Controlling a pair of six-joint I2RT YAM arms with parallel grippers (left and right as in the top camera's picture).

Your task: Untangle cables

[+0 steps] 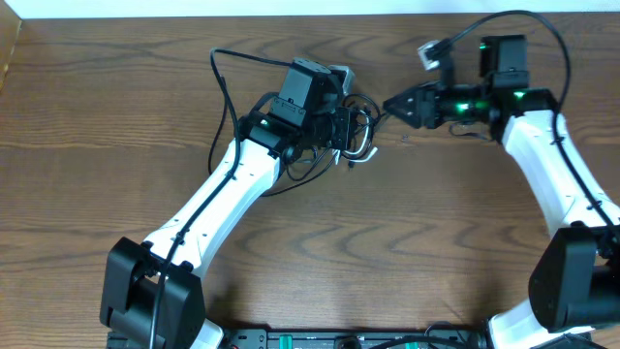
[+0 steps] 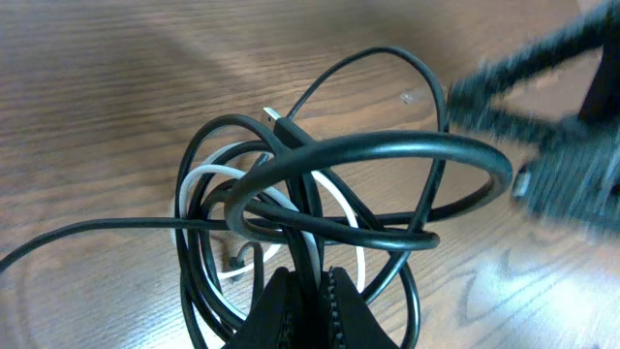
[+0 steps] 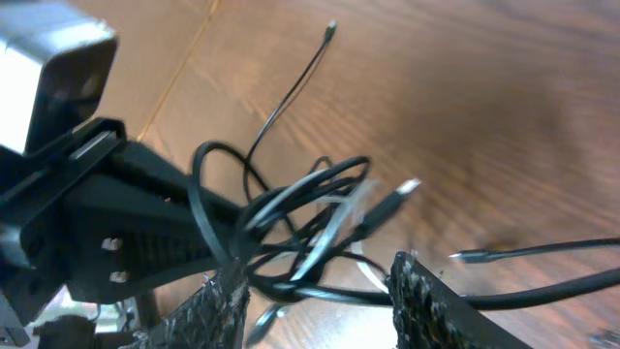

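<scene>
The cables are one knot of loops, a black cable [image 2: 387,145] wound around a white cable [image 2: 208,174], lifted off the table in the left wrist view. My left gripper [image 2: 308,283] is shut on a black strand at the bottom of the knot. Overhead, the tangle [image 1: 358,131] hangs between both grippers. My right gripper [image 3: 315,276] is open, its jaws wide apart on either side of the lower loops [image 3: 300,218] without pinching them. A silver plug end [image 3: 407,186] sticks out of the bundle.
A thin black cable tail [image 3: 331,29] runs away across the wooden table [image 1: 320,242]. Another plug tip [image 3: 465,257] lies near the right finger. A paler strip [image 1: 8,58] borders the table on the left. Thick arm wires [image 1: 228,87] arch over the left arm.
</scene>
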